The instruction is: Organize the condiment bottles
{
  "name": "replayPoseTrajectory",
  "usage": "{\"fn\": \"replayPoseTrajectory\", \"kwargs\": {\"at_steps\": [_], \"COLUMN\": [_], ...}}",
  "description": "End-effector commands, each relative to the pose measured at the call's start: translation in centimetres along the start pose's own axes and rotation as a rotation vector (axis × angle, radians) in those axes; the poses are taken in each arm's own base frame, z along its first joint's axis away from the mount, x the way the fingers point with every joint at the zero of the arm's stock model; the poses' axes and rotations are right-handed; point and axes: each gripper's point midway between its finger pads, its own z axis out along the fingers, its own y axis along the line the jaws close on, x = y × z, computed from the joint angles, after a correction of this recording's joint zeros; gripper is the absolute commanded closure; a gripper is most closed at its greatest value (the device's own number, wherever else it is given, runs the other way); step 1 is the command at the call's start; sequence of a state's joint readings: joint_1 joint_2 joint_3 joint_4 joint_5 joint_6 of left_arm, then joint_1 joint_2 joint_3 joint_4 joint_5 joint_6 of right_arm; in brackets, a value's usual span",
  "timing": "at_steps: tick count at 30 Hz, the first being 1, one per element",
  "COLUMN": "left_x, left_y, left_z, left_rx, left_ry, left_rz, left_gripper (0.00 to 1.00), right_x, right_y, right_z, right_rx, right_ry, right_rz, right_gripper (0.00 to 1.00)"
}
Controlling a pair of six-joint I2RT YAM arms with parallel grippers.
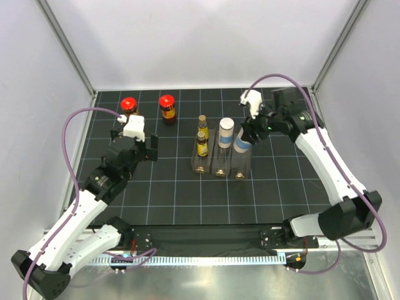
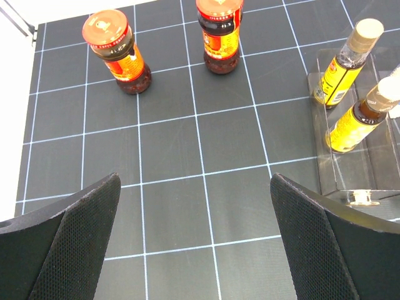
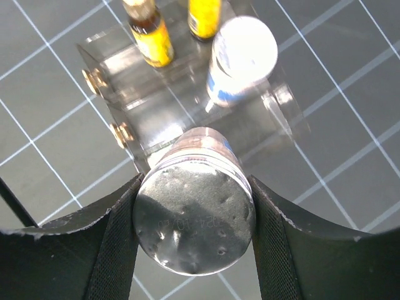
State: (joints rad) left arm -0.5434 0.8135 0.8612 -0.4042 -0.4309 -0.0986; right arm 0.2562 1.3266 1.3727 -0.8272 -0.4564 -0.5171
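Two amber jars with red caps (image 1: 129,104) (image 1: 167,107) stand on the mat at the back left; the left wrist view shows them too (image 2: 119,53) (image 2: 220,34). Two slim yellow-labelled bottles (image 1: 202,128) (image 1: 202,145) stand in the left slot of the clear rack (image 1: 220,164). One white blue-labelled bottle (image 1: 226,132) stands in the middle slot. My right gripper (image 3: 195,187) is shut on the other white bottle (image 3: 194,219), holding it tilted over the rack's right slot (image 1: 240,147). My left gripper (image 2: 194,244) is open over bare mat, well short of the jars.
The black gridded mat (image 1: 169,187) covers the table inside white walls. The rack sits mid-table. In the right wrist view the rack's brass-coloured fittings (image 3: 94,78) face the left side, and the racked white bottle (image 3: 244,53) stands just beyond the held one.
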Motion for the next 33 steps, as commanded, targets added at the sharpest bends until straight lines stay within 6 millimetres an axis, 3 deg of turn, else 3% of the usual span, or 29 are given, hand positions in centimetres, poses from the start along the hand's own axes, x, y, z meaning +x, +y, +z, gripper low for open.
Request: {"fn": "replayPoseTrajectory", "kwargs": {"at_steps": [1,4,12,18,25,33], "left_x": [-1.0,-0.8,-0.8,-0.8,-0.8,-0.7], "left_y": [0.2,0.3,0.3,0.4,0.4,0.4], "left_z": [0.2,0.3,0.3,0.3,0.3,0.4], "left_rx": [-0.015,-0.021,-0.022,-0.028,-0.028,-0.031], "left_ry": [-0.043,-0.039,-0.037,-0.036,-0.036,-0.035], "left_rz": [-0.021,-0.017,-0.014,-0.011,-0.012,-0.010], "left_gripper": [0.00,0.00,0.00,0.00,0.00,0.00], "right_x": [-3.5,-4.3,-3.0,-3.0,-3.1,-1.3], "right_y": [0.7,1.6,2.6,3.5,3.5,2.4], "right_z": [1.2,2.6,6.9,8.7,9.8,12.4], "right_rx": [-0.021,-0.048,-0.111,-0.140,-0.137,-0.107], "right_ry": [-0.036,-0.031,0.050,0.074,0.088,0.147], "right_rz": [-0.039,-0.055,-0.061,-0.081,-0.092,-0.098], "right_gripper": [0.96,0.96,0.96,0.96,0.96,0.94]}}
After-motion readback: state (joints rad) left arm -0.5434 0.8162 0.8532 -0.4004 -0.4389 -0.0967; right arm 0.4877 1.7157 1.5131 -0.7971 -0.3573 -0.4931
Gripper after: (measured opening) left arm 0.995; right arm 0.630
